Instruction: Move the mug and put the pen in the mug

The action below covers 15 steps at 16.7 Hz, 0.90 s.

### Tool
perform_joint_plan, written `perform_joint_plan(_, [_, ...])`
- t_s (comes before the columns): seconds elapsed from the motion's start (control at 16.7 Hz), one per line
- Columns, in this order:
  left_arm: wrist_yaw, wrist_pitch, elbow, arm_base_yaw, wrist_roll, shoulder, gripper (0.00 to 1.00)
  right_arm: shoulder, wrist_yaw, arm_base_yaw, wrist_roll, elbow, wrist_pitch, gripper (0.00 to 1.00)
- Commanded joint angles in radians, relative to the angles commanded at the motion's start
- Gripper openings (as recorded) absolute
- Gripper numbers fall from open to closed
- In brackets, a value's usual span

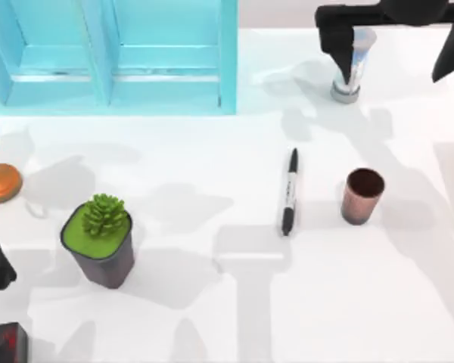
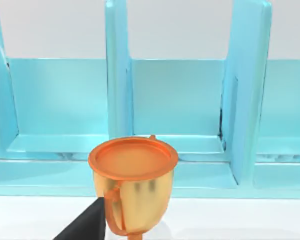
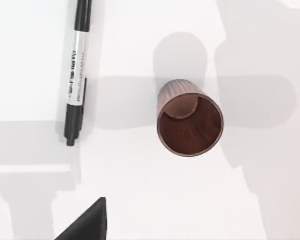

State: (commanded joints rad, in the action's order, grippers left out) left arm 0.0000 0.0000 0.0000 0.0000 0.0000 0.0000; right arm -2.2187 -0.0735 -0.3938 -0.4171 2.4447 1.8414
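Standing upright on the bench (image 1: pixel 408 302), mug (image 1: pixel 362 195) just beside lying pen (image 1: pixel 289 191), untouched; hands' state untellable.

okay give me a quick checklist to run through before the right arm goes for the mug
1. Mug upright, opening up: ok.
2. Mug empty inside, seen in the right wrist view: ok.
3. Pen lying flat on the table, apart from the mug: ok.
4. Space around the mug free of other things: ok.
5. Right arm above the mug, looking down on it: ok.
6. Right pincer open: cannot tell.
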Motion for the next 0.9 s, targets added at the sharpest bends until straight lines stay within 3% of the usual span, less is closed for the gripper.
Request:
perform_joint_plan(0.06, [0.0,0.0,0.0,0.0,0.0,0.0,1.0,0.0,0.0,0.0,0.0,0.0,0.0,1.0])
perform_joint_plan(0.12, [0.0,0.0,0.0,0.0,0.0,0.0,1.0,-0.073,0.005,-0.005,0.0,0.147,-0.027,1.0])
perform_joint_plan(0.3, [0.0,0.0,0.0,0.0,0.0,0.0,1.0,-0.112,-0.002,-0.021,-0.037,0.179,-0.024,1.0])
perform_joint_plan(0.9, [0.0,0.0,0.0,0.0,0.0,0.0,1.0,-0.557,-0.065,-0.21,-0.37,0.449,-0.017,1.0])
